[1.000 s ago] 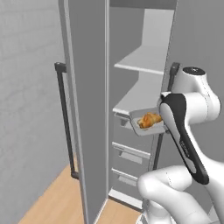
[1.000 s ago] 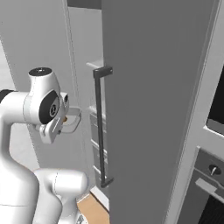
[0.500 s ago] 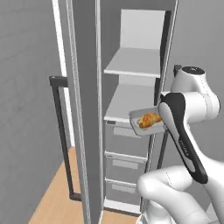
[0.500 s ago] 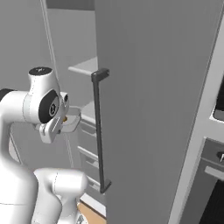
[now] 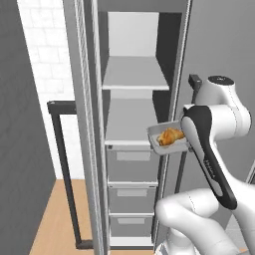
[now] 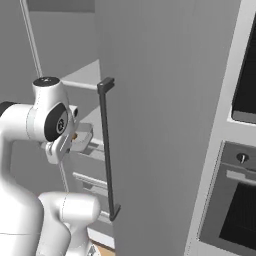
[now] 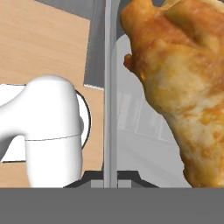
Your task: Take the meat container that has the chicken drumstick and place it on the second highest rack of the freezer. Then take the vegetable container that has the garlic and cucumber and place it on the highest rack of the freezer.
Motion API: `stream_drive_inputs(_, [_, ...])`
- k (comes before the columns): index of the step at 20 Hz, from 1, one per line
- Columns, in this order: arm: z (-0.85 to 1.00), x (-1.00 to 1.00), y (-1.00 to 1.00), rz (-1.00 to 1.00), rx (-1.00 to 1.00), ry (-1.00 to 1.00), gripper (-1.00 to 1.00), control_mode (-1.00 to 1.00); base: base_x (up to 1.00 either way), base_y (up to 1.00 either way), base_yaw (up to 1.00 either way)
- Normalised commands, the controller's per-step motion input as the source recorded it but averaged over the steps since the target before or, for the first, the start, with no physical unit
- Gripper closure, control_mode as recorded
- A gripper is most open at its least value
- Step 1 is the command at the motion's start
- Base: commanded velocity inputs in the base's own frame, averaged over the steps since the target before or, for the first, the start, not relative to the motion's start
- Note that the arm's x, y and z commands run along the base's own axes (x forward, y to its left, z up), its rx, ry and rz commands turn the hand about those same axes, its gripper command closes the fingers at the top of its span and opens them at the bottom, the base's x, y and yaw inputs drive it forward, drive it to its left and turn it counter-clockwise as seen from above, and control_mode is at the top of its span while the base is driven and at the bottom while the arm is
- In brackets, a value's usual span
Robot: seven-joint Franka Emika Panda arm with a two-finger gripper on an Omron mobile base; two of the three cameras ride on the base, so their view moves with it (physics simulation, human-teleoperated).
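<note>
Freezer (image 5: pixel 139 149) is standing wide open, its door (image 5: pixel 82 124) swung out to the left with the black bar handle (image 5: pixel 64 174) sticking off it. Inside, the highest rack (image 5: pixel 134 74) is sitting bare with plenty of open height above it, and the second rack (image 5: pixel 127 124) just below is showing a flat free surface too, with grey drawers (image 5: pixel 132 199) stacking up underneath. The meat container (image 5: pixel 167 138) is hanging out in front of the freezer's right edge, roughly level with that second rack and not resting on it yet, its near corner sitting close to the right side wall. The chicken drumstick (image 5: pixel 170 136) is lying inside the tray, and in the hand view it's looming huge (image 7: pixel 183 87) right beside the tray's thin rim (image 7: pixel 110 87). The gripper (image 5: pixel 185 134) is clamping tight on the rim of the container, jaws pinched nearly together with the wall between them. In the right base view the tray (image 6: pixel 82 137) is peeking out past the wrist, beside the other door's handle (image 6: pixel 107 150).
</note>
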Motion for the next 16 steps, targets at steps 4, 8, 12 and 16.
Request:
stream_drive_inputs(4, [0.0, 0.0, 0.0, 0.0, 0.0, 0.0, 1.0, 1.0, 0.35, 0.27, -0.3])
stream_drive_inputs(8, [0.0, 0.0, 0.0, 0.0, 0.0, 0.0, 1.0, 1.0, 0.43, 0.31, -0.25])
stream_drive_inputs(12, [0.0, 0.0, 0.0, 0.0, 0.0, 0.0, 1.0, 1.0, 0.4, 0.37, -0.14])
stream_drive_inputs(16, [0.0, 0.0, 0.0, 0.0, 0.0, 0.0, 1.0, 1.0, 0.29, 0.33, -0.08])
